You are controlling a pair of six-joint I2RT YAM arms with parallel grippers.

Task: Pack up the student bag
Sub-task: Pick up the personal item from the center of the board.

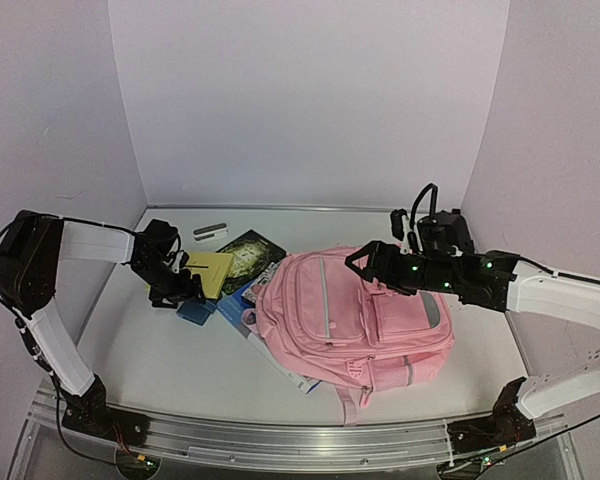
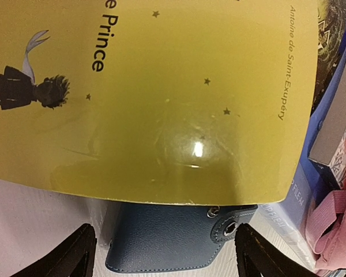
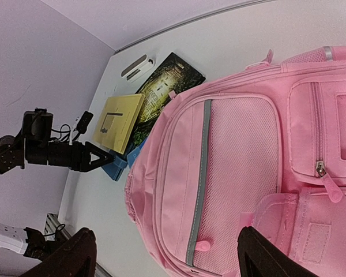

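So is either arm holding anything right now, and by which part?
Nothing is held. The left tool is open astride the blue case; the right tool hangs open over the student bag.

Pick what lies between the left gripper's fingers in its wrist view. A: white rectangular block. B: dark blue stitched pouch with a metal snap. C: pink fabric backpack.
B: the dark blue stitched pouch lies between the fingers of the open left gripper, partly tucked under the yellow paperback book.

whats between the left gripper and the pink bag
From the left gripper: a blue snap case, a yellow book overlapping it, then a blue book reaching under the student bag. The top view shows it.
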